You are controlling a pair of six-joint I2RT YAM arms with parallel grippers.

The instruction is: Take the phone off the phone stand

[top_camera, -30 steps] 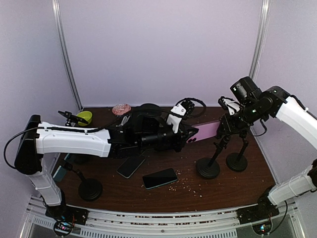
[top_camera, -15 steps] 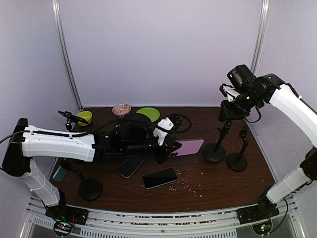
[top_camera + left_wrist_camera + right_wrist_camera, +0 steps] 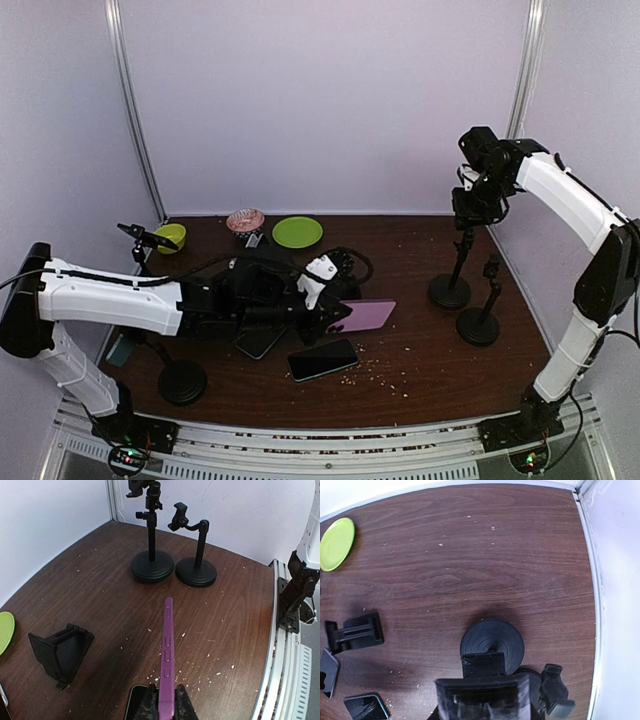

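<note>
One pink phone [image 3: 364, 316] is out of the phone stand [image 3: 451, 290] and is held above the table [image 3: 455, 375], well to the left of that stand. The left gripper [image 3: 334, 318] is closed on the phone's near end. In the left wrist view the phone shows edge-on with its side buttons facing up, pinched between the two fingers. The right gripper [image 3: 472, 208] sits at the top of the phone stand, clamped on its head. A shorter stand [image 3: 481, 322] with a bent arm is just beside the phone stand, on its right. Two dark phones [image 3: 323, 359] lie flat on the table left of the phone stand, under and beside the pink one. A green plate [image 3: 298, 232] lies further left of the stand, toward the back wall.
</note>
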